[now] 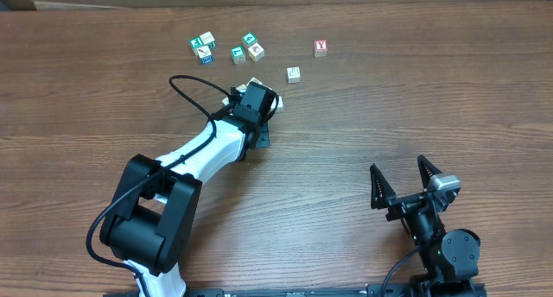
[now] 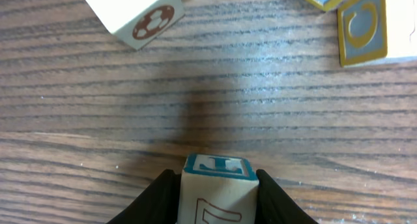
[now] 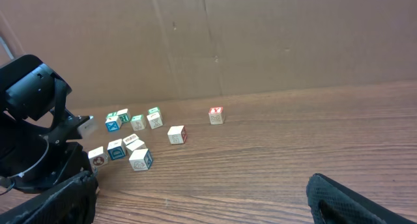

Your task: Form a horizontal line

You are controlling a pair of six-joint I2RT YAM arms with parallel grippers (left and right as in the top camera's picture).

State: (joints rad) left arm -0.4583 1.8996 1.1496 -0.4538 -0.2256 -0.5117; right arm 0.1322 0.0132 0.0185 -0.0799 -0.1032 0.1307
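Observation:
My left gripper (image 1: 259, 99) is shut on a pale wooden cube (image 2: 215, 191) with a teal letter face and a red-outlined face, held just above the table. A cube with a brown ball print (image 2: 140, 15) lies ahead to the left, and a yellow-and-blue faced cube (image 2: 361, 25) ahead to the right. In the right wrist view, a few cubes (image 3: 140, 159) lie loosely beside the left arm. The overhead view shows pale corners (image 1: 255, 83) around the gripper. No row of touching cubes shows. My right gripper (image 1: 404, 183) is open and empty at the front right.
A scattered cluster of teal- and green-faced cubes (image 1: 206, 48) lies at the back. A single pale cube (image 1: 294, 74) sits right of the cluster, and the red "Y" cube (image 1: 320, 47) farther right. A cardboard wall (image 3: 260, 42) stands behind the table.

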